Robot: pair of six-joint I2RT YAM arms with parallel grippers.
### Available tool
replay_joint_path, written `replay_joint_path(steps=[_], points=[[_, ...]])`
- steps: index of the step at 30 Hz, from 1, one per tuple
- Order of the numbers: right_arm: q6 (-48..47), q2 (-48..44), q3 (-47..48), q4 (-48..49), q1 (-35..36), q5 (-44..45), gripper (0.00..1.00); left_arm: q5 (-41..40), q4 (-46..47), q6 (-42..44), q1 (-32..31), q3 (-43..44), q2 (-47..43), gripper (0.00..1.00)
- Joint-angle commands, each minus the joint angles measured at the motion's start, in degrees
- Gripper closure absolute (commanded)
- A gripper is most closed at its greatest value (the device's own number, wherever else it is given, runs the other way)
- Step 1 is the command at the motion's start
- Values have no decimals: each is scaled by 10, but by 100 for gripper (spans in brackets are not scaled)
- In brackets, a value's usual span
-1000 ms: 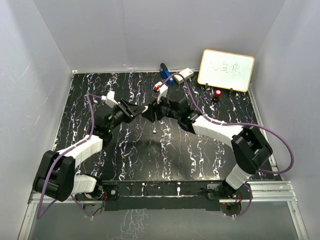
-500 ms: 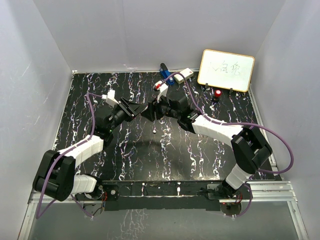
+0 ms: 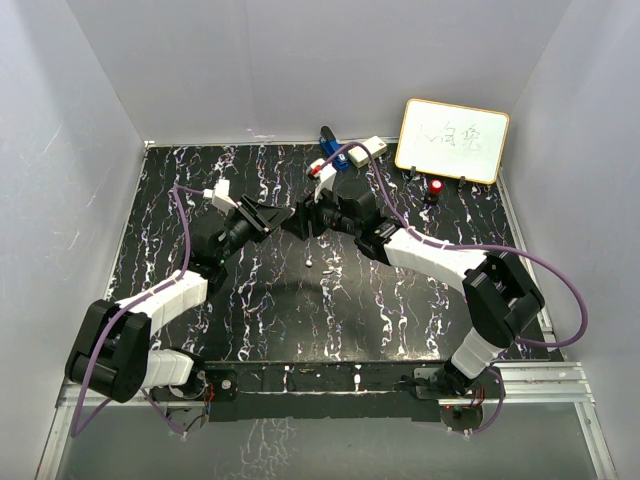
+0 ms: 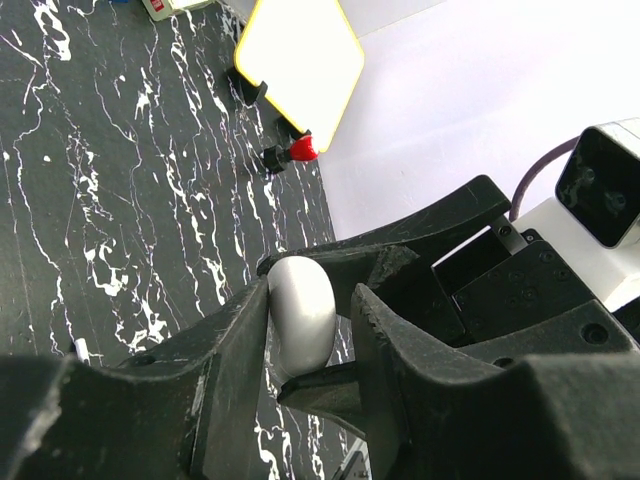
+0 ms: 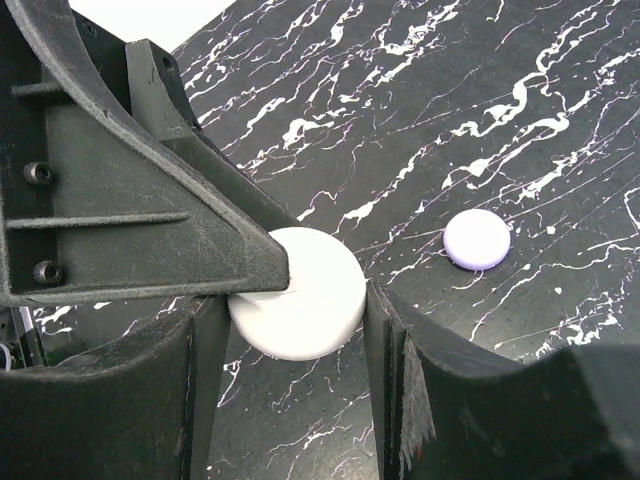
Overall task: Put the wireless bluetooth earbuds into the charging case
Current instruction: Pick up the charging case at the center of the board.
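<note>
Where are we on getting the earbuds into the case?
Done: white case held above the table by the right gripper. In hand: left gripper flanks it too; lid looks shut. Left: open it and insert the earbuds, one seemingly lying on the table.

L hand (image 3: 287, 219) & R hand (image 3: 302, 220) meet tip-to-tip, fingers interleaved crosswise; R clamped, L nearly closed.

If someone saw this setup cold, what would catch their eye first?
Both arms meet mid-table over a round white charging case: the right gripper clamps it, the left gripper straddles it. Next, a pale purple disc lies on the black marbled table, and a whiteboard stands at the far right corner.
</note>
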Motion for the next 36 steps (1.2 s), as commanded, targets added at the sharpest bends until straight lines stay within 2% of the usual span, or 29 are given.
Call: replay_joint_path(steps=[1,4,7,12,15,16,18,20,24,30,36], points=[[8,5,31,30,-3,-9,100,-9,25,7,-4,7,-10,65],[9,4,31,30,-3,-11,100,-11,27,6,-4,4,-12,69],[9,5,31,30,-3,-11,100,-11,30,6,-5,4,-11,77],[11,6,30,32,-3,-12,100,-13,32,6,-6,5,-10,100],[12,4,29,32,-3,-11,100,-14,32,6,-7,5,-9,100],[12,4,30,32,-3,-12,94,-15,32,6,-8,5,-9,100],[13,4,31,31,-4,-13,72,-19,30,6,-8,4,-11,100],[13,2,32,30,-3,-11,54,-28,20,5,-8,4,-15,100],[13,-10,24,28,-7,-7,26,-45,0,5,-8,6,-21,100],[19,-69,-16,19,-29,5,12,-64,-25,8,-8,20,-14,100],[41,-134,-62,-11,-64,57,3,-60,8,-21,-7,30,16,100]])
